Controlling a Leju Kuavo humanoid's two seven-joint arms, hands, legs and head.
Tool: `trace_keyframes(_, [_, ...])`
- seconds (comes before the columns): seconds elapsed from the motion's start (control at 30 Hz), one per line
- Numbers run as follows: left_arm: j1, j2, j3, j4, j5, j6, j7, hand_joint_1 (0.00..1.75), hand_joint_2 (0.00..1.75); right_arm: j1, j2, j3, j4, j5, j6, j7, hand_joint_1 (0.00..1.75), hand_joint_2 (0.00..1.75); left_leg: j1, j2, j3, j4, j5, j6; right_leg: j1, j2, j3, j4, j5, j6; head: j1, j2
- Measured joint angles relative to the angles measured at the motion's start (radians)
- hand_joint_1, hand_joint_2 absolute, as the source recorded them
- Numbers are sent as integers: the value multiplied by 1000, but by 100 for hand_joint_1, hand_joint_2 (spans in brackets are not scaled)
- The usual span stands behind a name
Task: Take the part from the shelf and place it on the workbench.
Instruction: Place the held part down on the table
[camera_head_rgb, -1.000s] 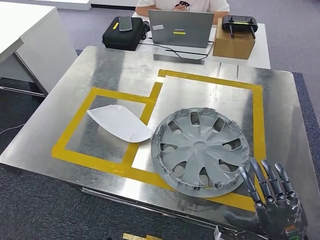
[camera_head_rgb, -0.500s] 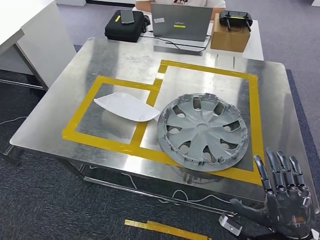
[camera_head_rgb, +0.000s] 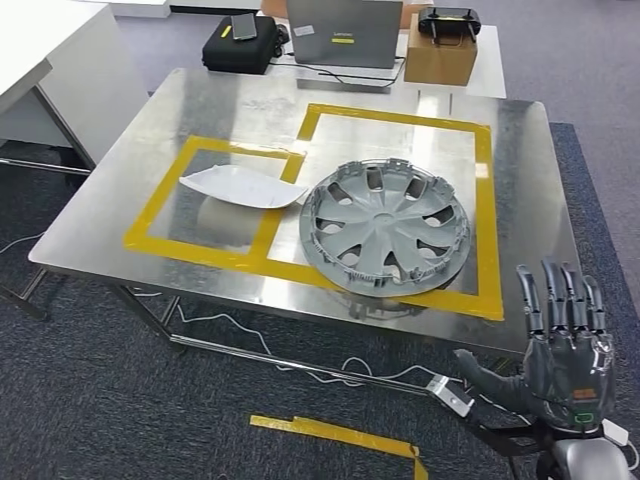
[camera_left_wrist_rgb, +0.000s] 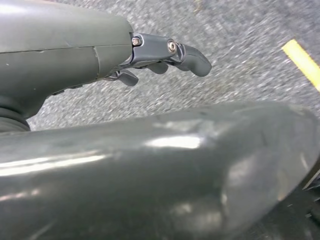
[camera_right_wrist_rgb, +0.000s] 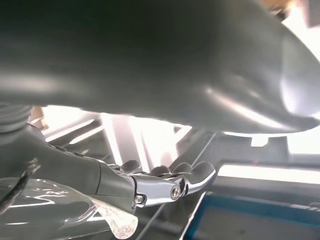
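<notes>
- A grey wheel cover (camera_head_rgb: 386, 225), the part named in the task, lies flat on the steel worktop (camera_head_rgb: 113, 210), inside the larger of two rectangles marked out in yellow tape (camera_head_rgb: 489, 215).
- Its near rim overlaps the tape line along the front of that rectangle.
- A white curved panel (camera_head_rgb: 240, 186) rests in the smaller taped rectangle to the left, its pointed end just beside the wheel cover's rim.
- The robot's right hand (camera_head_rgb: 567, 352) hangs off the worktop's near right corner, over the carpet, fingers (camera_head_rgb: 555, 295) upright and spread, thumb out to the side, holding nothing.
- In the right wrist view the same hand (camera_right_wrist_rgb: 166, 184) shows its fingers stretched out and nothing in its grasp.
- The left hand (camera_left_wrist_rgb: 158, 55), seen in the left wrist view above grey carpet (camera_left_wrist_rgb: 234, 65), has its fingers loosely extended with nothing between them; a strip of yellow floor tape (camera_left_wrist_rgb: 303, 62) crosses one corner of that view.
- Beyond the worktop stands a white table (camera_head_rgb: 494, 70) carrying a black case (camera_head_rgb: 238, 50) with a phone (camera_head_rgb: 243, 27) on top, a grey laptop (camera_head_rgb: 343, 32), and a cardboard box (camera_head_rgb: 440, 60) topped by a black controller (camera_head_rgb: 449, 20).
- Another yellow tape strip (camera_head_rgb: 340, 435) lies on the carpet in front of the worktop, with white cable (camera_head_rgb: 249, 335) trailing beneath the frame.
</notes>
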Motion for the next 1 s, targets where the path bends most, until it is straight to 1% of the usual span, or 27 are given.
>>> trace_keyframes(0.07, [-1,0,4,0,12,1,-1,0,0,-37,-45,82,0,1,14,78,0,0,1,-2,98,-124,46,7,0,0,-29,11,16,7,0,0])
trace_keyframes(0.1, [-1,1,7,0,18,1,-2,0,0,-55,-67,119,-1,1,19,113,0,0,0,-4,150,-202,49,14,1,-1,-40,15,23,12,0,0])
trace_keyframes(0.13, [-2,2,11,0,23,0,-4,0,0,-72,-87,154,-1,1,24,146,0,0,-2,-6,189,-265,45,21,2,-2,-47,18,31,18,0,0])
trace_keyframes(0.17, [-2,3,14,0,25,0,-6,0,0,-85,-104,186,-2,1,28,176,0,0,-4,-8,207,-300,38,27,2,-3,-53,19,40,25,1,0])
trace_keyframes(0.2, [-1,3,17,0,27,0,-8,0,0,-97,-119,216,-3,1,32,200,0,0,-6,-8,208,-314,38,34,2,-4,-56,17,49,32,1,0])
trace_keyframes(0.23, [1,2,20,0,28,-1,-9,0,0,-106,-133,242,-3,1,35,217,0,0,-6,-6,200,-317,46,41,0,-4,-60,15,55,39,1,0])
trace_keyframes(0.27, [1,2,22,0,28,-1,-9,0,0,-113,-145,264,-3,1,37,227,0,0,-5,-4,190,-320,57,50,-2,-3,-70,22,44,44,1,0])
trace_keyframes(0.3, [2,3,25,1,29,-1,-9,0,0,-118,-155,281,-4,1,37,231,0,0,-4,-1,178,-323,69,58,-3,-2,-83,44,15,48,2,0])
trace_keyframes(0.33, [2,3,26,1,29,-1,-9,0,0,-122,-163,295,-4,1,38,233,0,0,-4,1,164,-325,82,65,-4,-1,-101,88,-31,51,3,0])
trace_keyframes(0.4, [1,3,28,1,29,-1,-9,0,0,-128,-175,316,-4,1,39,235,0,0,-9,4,134,-323,104,72,-4,0,-136,220,-126,55,5,0])
trace_keyframes(0.43, [2,3,28,1,29,-2,-9,0,0,-130,-179,325,-4,1,39,236,0,0,-11,5,118,-321,115,72,-4,0,-145,279,-148,56,5,0])
trace_keyframes(0.47, [2,3,28,1,29,-2,-9,0,0,-132,-183,332,-4,1,39,236,0,0,-13,6,103,-318,125,72,-3,0,-140,310,-144,56,5,0])
trace_keyframes(0.5, [3,3,28,1,29,-2,-9,0,0,-133,-186,338,-4,1,39,236,0,0,-14,6,87,-314,134,71,-3,0,-117,306,-122,56,5,0])
trace_keyframes(0.53, [3,3,28,1,29,-2,-9,0,0,-136,-189,343,-4,1,39,237,0,0,-15,7,72,-310,142,69,-3,-1,-78,266,-92,54,5,0])
trace_keyframes(0.57, [3,3,28,1,29,-2,-9,0,0,-139,-192,348,-4,1,39,242,0,0,-16,7,60,-304,149,66,-3,-1,-23,198,-70,52,5,0])
trace_keyframes(0.6, [2,2,28,1,29,-1,-9,0,0,-144,-195,355,-4,1,41,254,0,0,-17,7,49,-296,155,63,-2,-1,36,116,-64,50,5,0])
trace_keyframes(0.63, [2,2,28,1,29,-1,-9,0,0,-149,-197,362,-4,1,45,268,0,0,-19,7,41,-290,162,58,-1,-1,81,49,-71,47,5,0])
trace_keyframes(0.67, [2,2,29,1,28,-1,-9,0,0,-151,-199,371,-4,1,48,282,0,0,-19,7,34,-285,169,54,1,0,108,4,-82,44,5,0])
trace_keyframes(0.7, [3,2,29,1,28,0,-9,0,0,-147,-200,379,-4,1,50,291,0,0,-20,7,29,-283,178,49,3,0,116,-18,-87,40,5,0])
trace_keyframes(0.73, [4,3,30,1,28,0,-8,0,0,-137,-199,385,-3,1,50,293,0,0,-20,6,25,-284,184,45,2,-1,108,-21,-86,34,6,0])
trace_keyframes(0.77, [5,4,32,2,28,0,-7,0,0,-120,-198,387,-2,1,48,294,0,0,-20,4,20,-280,178,40,1,-3,101,-20,-80,28,6,0])
trace_keyframes(0.8, [7,5,34,2,28,1,-6,0,0,-98,-194,384,0,1,42,294,0,0,-19,2,13,-264,155,33,-2,-5,94,-20,-72,19,5,0])
trace_keyframes(0.83, [9,5,37,2,27,1,-5,0,0,-70,-186,376,2,1,34,294,0,0,-17,0,2,-227,113,26,-4,-8,87,-19,-64,12,4,0])
trace_keyframes(0.9, [12,4,44,2,27,3,-3,0,0,3,-155,346,13,-2,11,294,0,0,-11,-1,-26,-102,13,15,-3,-14,71,-14,-51,2,0,0])
trace_keyframes(0.93, [12,4,48,2,27,4,-1,0,0,44,-133,324,23,-11,-4,294,0,0,-9,-1,-34,-40,-16,12,-2,-17,60,-9,-46,2,-1,0])
trace_keyframes(0.97, [13,3,51,3,27,4,2,0,0,83,-110,300,37,-25,-20,293,0,0,-8,-1,-31,-4,-22,11,-2,-19,49,-3,-42,2,-1,0])
trace_keyframes(1.0, [14,3,54,3,24,5,5,0,0,121,-86,273,54,-48,-36,291,0,0,-7,-1,-11,-4,-9,12,-1,-19,37,5,-39,3,-1,0])
